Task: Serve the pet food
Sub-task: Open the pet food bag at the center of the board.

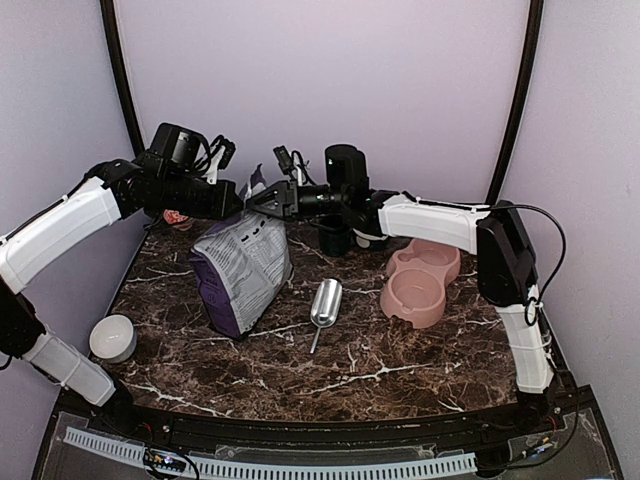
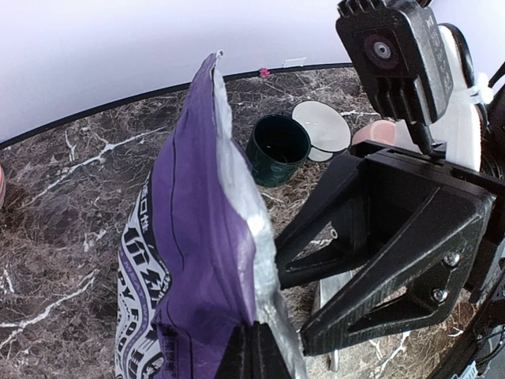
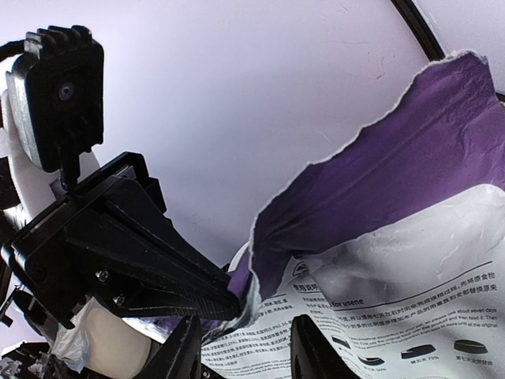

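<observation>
**Caller:** Take us through it, biggest first.

**Me:** Marbled worktop [image 1: 400,370] under everything. On it is the purple-and-grey bag [image 1: 240,270], leaning. Its base is low on the near left and its ragged mouth is high at the back, where my two arms meet. That's its long axis.

**Caller:** And the target?

**Me:** The pink double bowl [image 1: 388,297] sits right of the bag, well apart from it, on my right arm's side. A metal scoop [image 1: 325,302] lies flat between bag and bowl, with nothing touching it.

**Caller:** Claws?

**Me:** My left claw [image 2: 254,347] is clamped tight on the bag's top edge, pinching purple and silver together. My right claw [image 3: 246,351] comes in from the opposite side with its jaws parted. The bag's printed wall shows between them, and I wouldn't call that a grip.

**Caller:** Where's the pet food?

**Me:** Not a pellet on show. I can see none in the bowl and none on the marble. My judgement is that it's all down inside the bag, below both claws.

**Caller:** So what does the next move turn on?

**Me:** The food sits beneath my claws and the bowl is off to their right. The mouth points up, not at the bowl. I reckon either the mouth gets spread and tipped rightward, or the scoop goes in. My right arm is nearer both scoop and bowl.
</observation>
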You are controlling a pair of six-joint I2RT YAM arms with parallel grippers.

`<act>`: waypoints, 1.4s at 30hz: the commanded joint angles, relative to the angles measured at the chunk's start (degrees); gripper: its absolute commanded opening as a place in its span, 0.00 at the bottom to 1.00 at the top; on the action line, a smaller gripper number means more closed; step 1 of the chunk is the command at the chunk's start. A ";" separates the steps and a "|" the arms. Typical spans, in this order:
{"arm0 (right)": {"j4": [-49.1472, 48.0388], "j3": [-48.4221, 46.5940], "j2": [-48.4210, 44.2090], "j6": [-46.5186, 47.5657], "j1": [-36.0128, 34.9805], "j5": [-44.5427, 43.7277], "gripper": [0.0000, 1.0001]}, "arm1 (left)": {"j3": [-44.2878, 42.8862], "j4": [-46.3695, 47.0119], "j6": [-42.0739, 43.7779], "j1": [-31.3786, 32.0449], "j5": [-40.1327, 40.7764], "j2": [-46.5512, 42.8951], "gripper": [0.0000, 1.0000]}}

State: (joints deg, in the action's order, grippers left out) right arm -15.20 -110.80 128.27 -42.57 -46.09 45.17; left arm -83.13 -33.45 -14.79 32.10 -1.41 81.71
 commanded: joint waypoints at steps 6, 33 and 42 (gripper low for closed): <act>-1.49 -4.47 1.90 -0.92 -0.72 0.36 0.36 | 1.55 0.49 0.21 -0.78 1.43 -1.89 0.00; 17.25 -8.34 1.95 12.97 -1.79 -11.81 0.00 | 1.78 -0.51 -1.33 -0.72 5.72 -4.84 0.00; 27.05 -11.21 1.44 19.67 -2.04 -21.43 0.00 | -1.81 -4.36 -2.41 -0.72 9.54 -5.43 0.00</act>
State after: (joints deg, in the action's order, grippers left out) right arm 2.68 -122.17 130.58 -27.38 -49.34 32.25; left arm -81.80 -33.63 -16.62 31.99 3.01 79.72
